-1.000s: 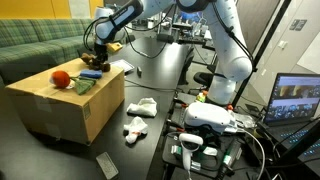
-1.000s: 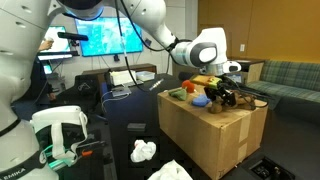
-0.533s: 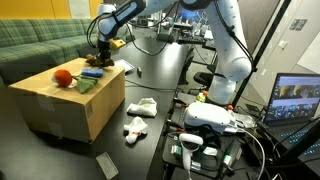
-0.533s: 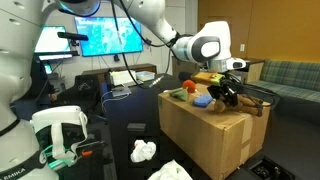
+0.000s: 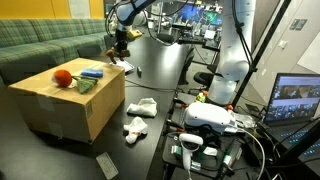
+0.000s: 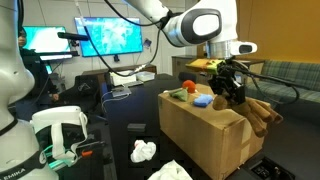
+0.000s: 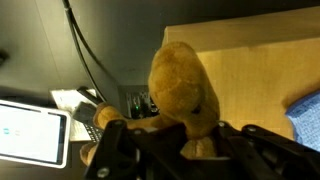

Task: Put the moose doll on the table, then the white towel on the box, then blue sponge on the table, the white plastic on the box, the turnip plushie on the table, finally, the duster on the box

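Lifted clear of the box point(image 5: 50, 105), the moose doll point(image 7: 185, 85) is now held clenched in the tool point(image 7: 180, 135) above the box's edge; if loosely pinched, it could be dropped short of the surface point(image 5: 150, 75).

On the box point(image 5: 60, 110), the turnip plushie point(image 5: 62, 77) with its green leaves fills the middle of the top, and the blue sponge point(image 5: 92, 72) lies near the far edge. The cardboard around them is bare, and the wrist view shows a wide bare stretch beside the sponge. The gripper point(image 5: 120, 48), its jaws filled by the moose doll point(image 7: 185, 85), hangs in open air near the box's far corner. On the table point(image 5: 155, 85), a crumpled white piece point(image 5: 140, 107) and a second white piece point(image 5: 134, 127) lie just beside the box. The duster point(image 5: 106, 165) sits near the front edge and a black cable point(image 5: 134, 68) crosses farther back, with the two white pieces between them. White equipment point(image 5: 210, 118) and a laptop point(image 5: 295, 100) crowd the table's other side.
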